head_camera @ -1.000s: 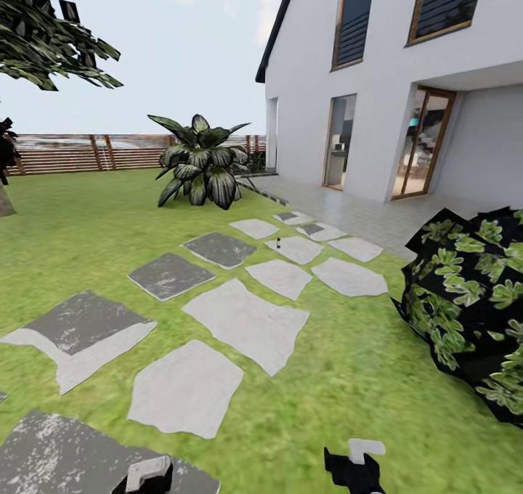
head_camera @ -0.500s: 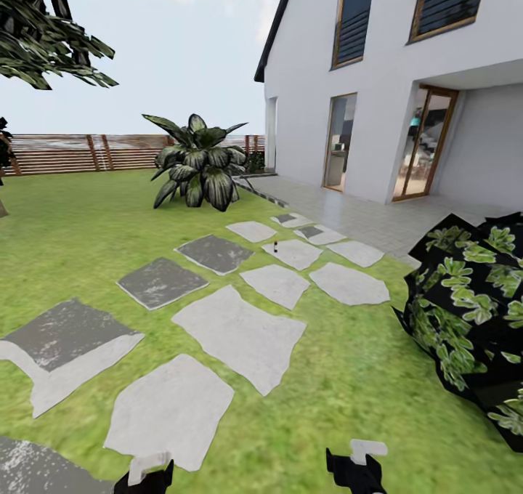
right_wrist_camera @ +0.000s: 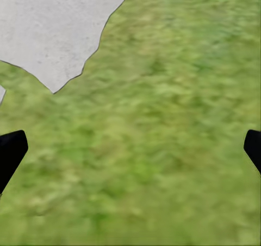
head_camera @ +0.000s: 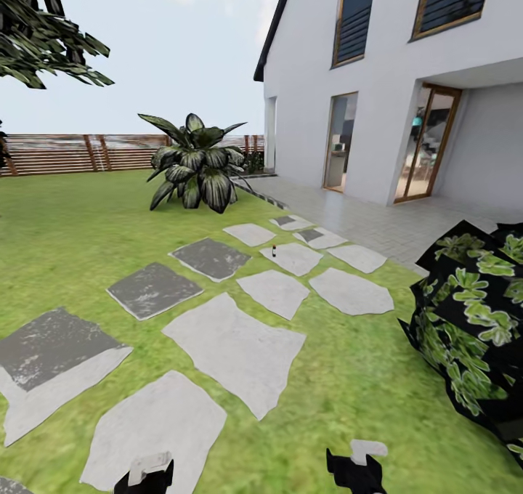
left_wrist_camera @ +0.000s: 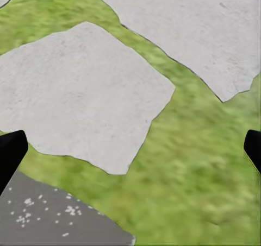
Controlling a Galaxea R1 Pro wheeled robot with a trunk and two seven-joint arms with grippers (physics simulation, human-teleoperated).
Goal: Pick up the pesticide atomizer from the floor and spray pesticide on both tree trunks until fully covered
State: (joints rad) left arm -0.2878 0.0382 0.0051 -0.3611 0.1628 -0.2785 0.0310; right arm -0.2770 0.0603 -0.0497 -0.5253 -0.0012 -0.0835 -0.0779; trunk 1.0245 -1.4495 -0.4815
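My left gripper [head_camera: 145,472] and right gripper [head_camera: 356,463] appear at 7 and 5 o'clock of the head view, both hanging over the ground. In each wrist view two dark fingertips [left_wrist_camera: 11,153] sit at opposite edges with nothing between them, so both pairs of jaws stand spread wide and unladen; the right pair [right_wrist_camera: 11,153] looks down on the lawn [right_wrist_camera: 163,148].

The pesticide atomizer [head_camera: 274,250], one tiny dark item with a pale tip, stands upright on a pale stepping stone [head_camera: 292,258] just below the view's centre, well ahead of both grippers.

About twelve stepping stones can be counted across the grass: roughly four dark grey, the rest pale.

One striped-leaf plant [head_camera: 192,163] sits at 11 o'clock before the slatted fence [head_camera: 73,152]. One dark bush [head_camera: 472,320] fills 4 o'clock. One white house [head_camera: 378,80] occupies 1 o'clock. One leafy tree crown [head_camera: 40,29] overhangs at 10 o'clock; its trunk is out of frame.
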